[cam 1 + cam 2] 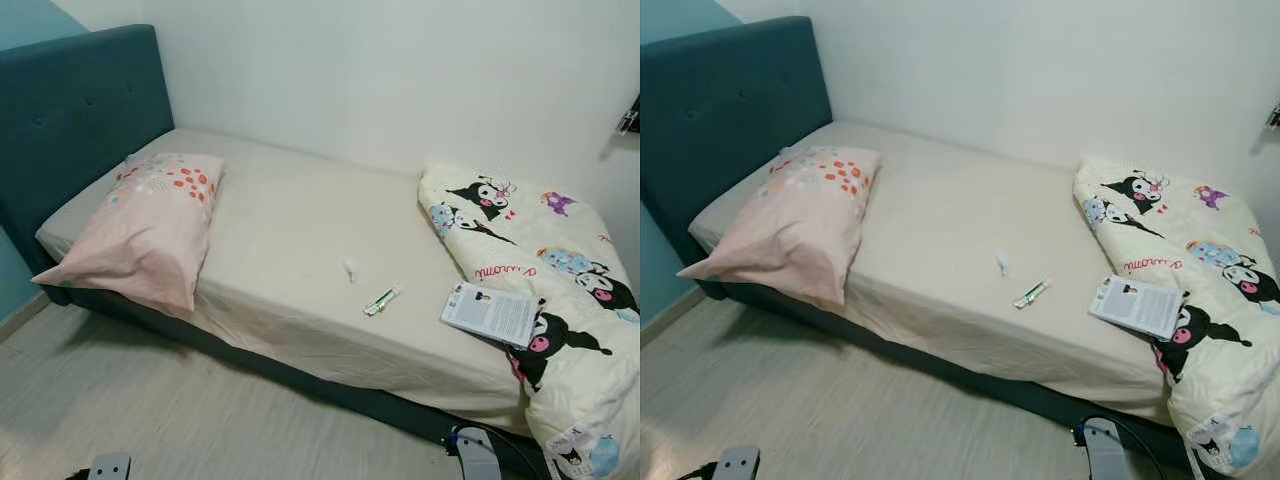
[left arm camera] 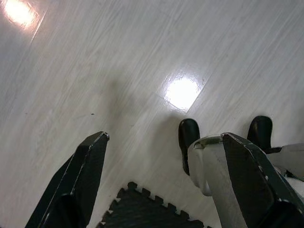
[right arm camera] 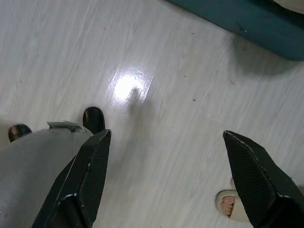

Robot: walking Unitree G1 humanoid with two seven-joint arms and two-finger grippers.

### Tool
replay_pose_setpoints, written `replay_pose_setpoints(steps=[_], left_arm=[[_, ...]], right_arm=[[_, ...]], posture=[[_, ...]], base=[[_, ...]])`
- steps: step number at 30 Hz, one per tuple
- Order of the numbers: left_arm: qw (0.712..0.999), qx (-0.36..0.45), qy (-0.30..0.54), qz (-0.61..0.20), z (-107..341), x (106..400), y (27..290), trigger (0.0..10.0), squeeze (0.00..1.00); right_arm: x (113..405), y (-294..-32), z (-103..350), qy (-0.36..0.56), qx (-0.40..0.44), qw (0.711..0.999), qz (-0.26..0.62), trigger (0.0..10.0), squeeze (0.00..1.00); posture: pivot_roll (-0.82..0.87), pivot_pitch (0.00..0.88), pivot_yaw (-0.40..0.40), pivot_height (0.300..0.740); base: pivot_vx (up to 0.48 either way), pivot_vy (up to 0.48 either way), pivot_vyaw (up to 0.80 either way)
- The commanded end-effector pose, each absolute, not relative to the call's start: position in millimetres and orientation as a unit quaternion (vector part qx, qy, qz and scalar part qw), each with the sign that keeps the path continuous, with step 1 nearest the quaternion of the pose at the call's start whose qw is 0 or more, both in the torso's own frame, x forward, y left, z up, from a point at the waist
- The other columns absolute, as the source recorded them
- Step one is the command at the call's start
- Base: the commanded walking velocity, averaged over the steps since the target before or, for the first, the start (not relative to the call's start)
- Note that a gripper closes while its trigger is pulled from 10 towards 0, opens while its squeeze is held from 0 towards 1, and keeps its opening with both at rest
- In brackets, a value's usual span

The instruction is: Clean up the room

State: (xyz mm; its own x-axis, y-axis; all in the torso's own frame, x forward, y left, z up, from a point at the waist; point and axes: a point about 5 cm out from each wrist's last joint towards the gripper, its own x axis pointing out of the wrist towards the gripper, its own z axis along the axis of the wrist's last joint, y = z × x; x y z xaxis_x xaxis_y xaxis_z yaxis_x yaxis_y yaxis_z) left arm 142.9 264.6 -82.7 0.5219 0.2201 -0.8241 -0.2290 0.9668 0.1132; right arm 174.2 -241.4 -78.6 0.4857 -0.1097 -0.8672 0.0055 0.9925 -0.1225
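1. Teal upholstery covers the bed [image 1: 70, 110], whose headboard stands at the left against a teal-blue wall; a cream sheet [image 1: 300, 230] is stretched over the mattress.
2. At the head end a pink pillow [image 1: 145, 235] with red and orange dots lies tilted, one corner hanging over the near edge of the bed.
3. Near the middle of the sheet lies a small white scrap [image 1: 350, 268], and just beside it, toward the foot, a slim green-and-white tube [image 1: 382, 299].
4. A cream duvet [image 1: 540, 250] printed with black cartoon figures is bunched at the foot end and spills over the near edge.
5. A white booklet [image 1: 492, 313] rests on the duvet's inner edge, partly on the sheet.
6. The left tool [image 2: 164, 183] hangs over pale wood-look floor [image 2: 95, 57], its two black fingers spread wide and gripping nothing; the robot's black feet and a dark foam mat [image 2: 147, 213] lie below it.
7. The right tool [image 3: 166, 180] likewise hangs spread and empty above the floor, near the bed's teal base.
8. A person's toes in a sandal [image 3: 229, 205] show beside one finger of the right tool.
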Motion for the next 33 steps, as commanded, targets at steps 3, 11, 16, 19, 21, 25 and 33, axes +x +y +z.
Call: replay_pose_setpoints(steps=[3, 11, 16, 19, 21, 25, 33], left_arm=[[0.876, -0.033, 0.463, 0.133, -85, 143, 257, 10.0, 0.0], [0.89, -0.066, 0.431, 0.129, -81, 164, 239, 10.0, 0.0], [0.897, -0.07, 0.421, 0.115, -78, 176, 229, 10.0, 0.0], [0.899, -0.071, 0.418, 0.11, -78, 179, 225, 10.0, 0.0], [0.9, -0.081, 0.413, 0.112, -77, 181, 223, 10.0, 0.0], [0.911, -0.108, 0.382, 0.115, -70, 197, 217, 10.0, 0.0], [0.916, -0.11, 0.37, 0.112, -65, 207, 215, 10.0, 0.0]], right_arm=[[168, -235, -83, 0.51, -0.06, 0.858, -0.013, 10.0, 0.0], [183, -220, -78, 0.478, -0.115, 0.868, 0.071, 10.0, 0.0], [186, -216, -77, 0.477, -0.133, 0.863, 0.1, 10.0, 0.0], [185, -215, -77, 0.477, -0.135, 0.862, 0.105, 10.0, 0.0], [185, -215, -78, 0.478, -0.135, 0.861, 0.108, 10.0, 0.0], [180, -214, -80, 0.481, -0.136, 0.858, 0.118, 10.0, 0.0], [177, -216, -81, 0.485, -0.137, 0.855, 0.125, 10.0, 0.0]], posture=[[-0.01, 0.0, -0.063, 0.74], [-0.01, 0.0, -0.066, 0.74], [-0.01, 0.0, -0.067, 0.74], [-0.02, 0.0, -0.069, 0.74], [-0.02, 0.0, -0.069, 0.74], [-0.02, 0.0, -0.073, 0.74], [-0.02, 0.0, -0.071, 0.74]], base=[[0.0, 0.0, 0.0], [0.323, 0.0, 0.0], [0.401, 0.0, 0.64], [0.404, 0.0, 0.8], [0.409, 0.0, 0.79], [0.424, 0.0, 0.79], [0.421, 0.0, 0.79]])
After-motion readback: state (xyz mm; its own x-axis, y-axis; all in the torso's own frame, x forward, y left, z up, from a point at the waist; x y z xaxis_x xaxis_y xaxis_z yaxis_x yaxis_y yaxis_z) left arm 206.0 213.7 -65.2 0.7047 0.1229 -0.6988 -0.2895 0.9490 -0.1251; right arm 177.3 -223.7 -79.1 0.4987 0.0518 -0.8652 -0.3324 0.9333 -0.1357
